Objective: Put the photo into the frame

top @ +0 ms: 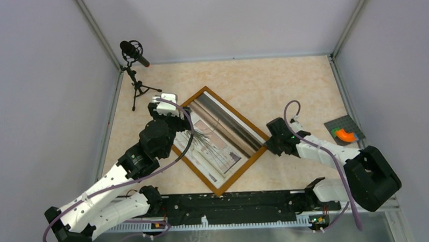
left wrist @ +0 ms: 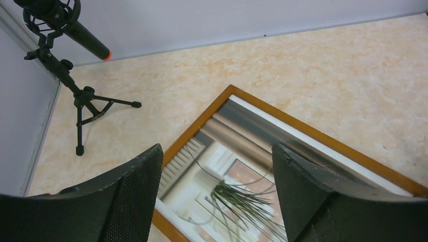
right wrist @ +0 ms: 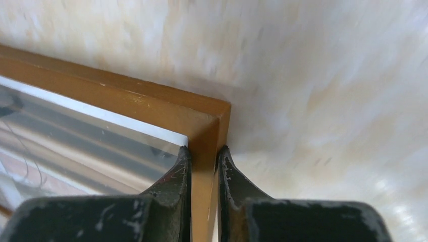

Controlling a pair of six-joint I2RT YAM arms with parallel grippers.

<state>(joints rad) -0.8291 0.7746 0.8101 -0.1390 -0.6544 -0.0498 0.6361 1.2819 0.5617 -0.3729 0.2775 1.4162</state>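
On the left, our left tool (left wrist: 217, 147) hovers over the left side of the frame (top: 237, 111), spread wide and empty, forearm stretched forward, probably ready to steady it. The photo (top: 215, 140) lies inside the frame, flat on the worktop (top: 265, 81), seemingly seated. On the right, our right tool (right wrist: 203, 151) pinches the frame's corner moulding, wrist low, moving the frame

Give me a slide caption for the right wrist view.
Right fingers pinch the frame rail near its corner, photo inside.
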